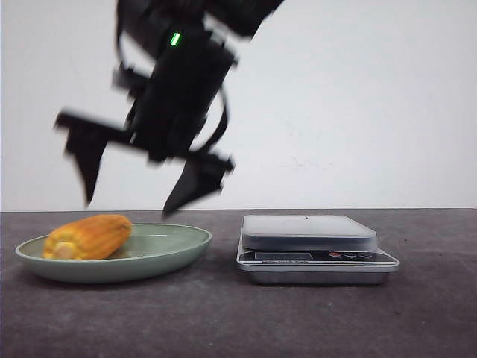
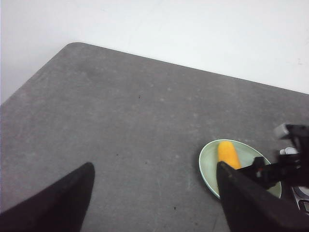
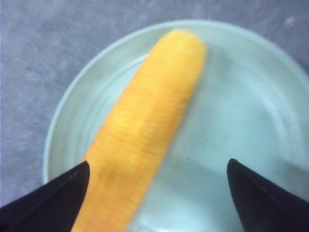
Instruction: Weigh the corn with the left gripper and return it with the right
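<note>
The corn (image 1: 89, 236) is a stubby yellow-orange cob lying on its side in the left part of a pale green plate (image 1: 175, 250). My right gripper (image 1: 130, 203) hangs open just above the plate, its fingers apart over the corn and not touching it. In the right wrist view the corn (image 3: 145, 130) lies on the plate (image 3: 241, 87) between and beyond the open right gripper (image 3: 158, 164). My left gripper (image 2: 154, 166) is open and empty, high over bare table, away from the corn (image 2: 228, 153) and plate (image 2: 207, 162). It is out of the front view.
A silver digital kitchen scale (image 1: 309, 231) with an empty flat platform stands right of the plate; its corner shows in the left wrist view (image 2: 304, 195). The dark grey table (image 1: 223, 321) ends at a white wall behind. The table's rounded far corner (image 2: 72, 46) shows.
</note>
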You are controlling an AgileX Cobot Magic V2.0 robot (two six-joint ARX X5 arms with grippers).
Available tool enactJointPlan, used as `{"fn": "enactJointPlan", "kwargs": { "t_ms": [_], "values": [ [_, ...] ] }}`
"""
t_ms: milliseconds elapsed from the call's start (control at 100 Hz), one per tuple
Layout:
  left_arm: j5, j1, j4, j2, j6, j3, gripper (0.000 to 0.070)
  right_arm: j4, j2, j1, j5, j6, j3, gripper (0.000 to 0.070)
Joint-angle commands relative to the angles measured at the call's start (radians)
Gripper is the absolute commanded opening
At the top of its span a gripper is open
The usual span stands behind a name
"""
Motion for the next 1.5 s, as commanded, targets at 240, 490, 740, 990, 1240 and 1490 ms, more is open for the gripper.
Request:
{"fn": "enactJointPlan", "kwargs": {
  "t_ms": [240,490,740,990,1240,1490],
  "values": [
    [0.002,-0.001,-0.028,0.001,0.003,-0.021,0.0475,-0.22,-0.454,-0.216,0.007,-0.222,0.024,0.0578],
    [0.002,-0.001,0.002,0.0,0.01,-0.101,0.0475,-0.505,-0.863,-0.458,-0.002,-0.321,0.024,0.0577],
    [0.025,-0.001,0.151,-0.005,0.022,-0.218,0.0474,-0.756,-1.194,-0.525,0.044,-0.328,-0.027,0.0577],
    [0.093,-0.001,0.294,-0.005,0.014,-0.327,0.0474,-0.775,-1.547,-0.525,0.04,-0.245,-0.258,0.0577],
    [0.108,-0.001,0.364,-0.005,0.014,-0.359,0.0458,-0.763,-1.722,-0.526,-0.019,-0.22,-0.516,0.0463],
    [0.11,-0.001,0.375,-0.005,0.046,-0.359,0.0007,-0.675,-1.734,-0.526,-0.019,-0.22,-0.59,0.0009]
  ]
}}
